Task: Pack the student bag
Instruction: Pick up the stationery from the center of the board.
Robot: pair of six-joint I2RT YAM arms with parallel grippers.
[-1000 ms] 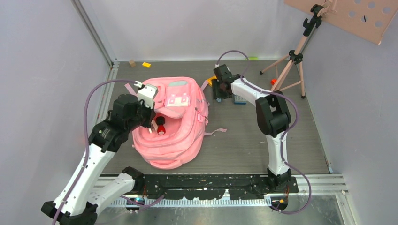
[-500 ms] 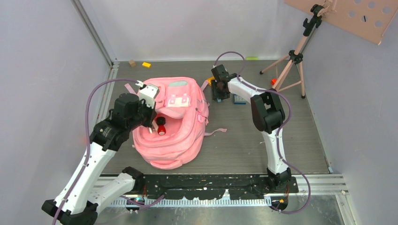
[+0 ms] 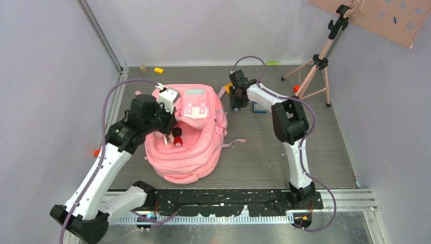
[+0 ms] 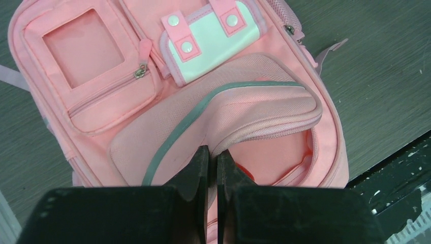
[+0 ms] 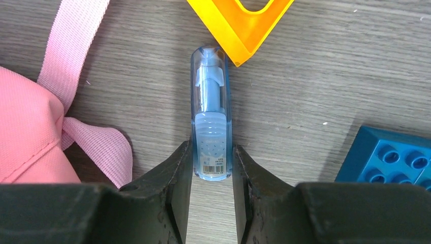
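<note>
The pink student bag point(image 3: 185, 147) lies flat at the table's left middle and fills the left wrist view point(image 4: 96, 86). My left gripper point(image 3: 169, 133) is shut on the zip edge of its grey-green-striped flap point(image 4: 239, 109), with the fingertips point(image 4: 203, 157) pinching it and holding the pocket mouth open. A red and black item point(image 3: 176, 138) sits in the opening. My right gripper point(image 3: 236, 103) is low at the bag's far right corner. Its fingers point(image 5: 184, 168) are closed on both sides of a clear blue tube point(image 5: 212, 117) that lies on the table.
An orange triangle piece point(image 5: 239, 20) touches the tube's far end. A blue studded brick point(image 5: 391, 157) lies to its right and a pink strap point(image 5: 76, 46) to its left. A tripod point(image 3: 315, 66) stands at the back right. Small blocks point(image 3: 159, 70) lie by the back wall.
My left arm has moved right and forward over the bag, still gripping the flap. My right gripper shifted slightly left a second ago and has closed on the tube since.
</note>
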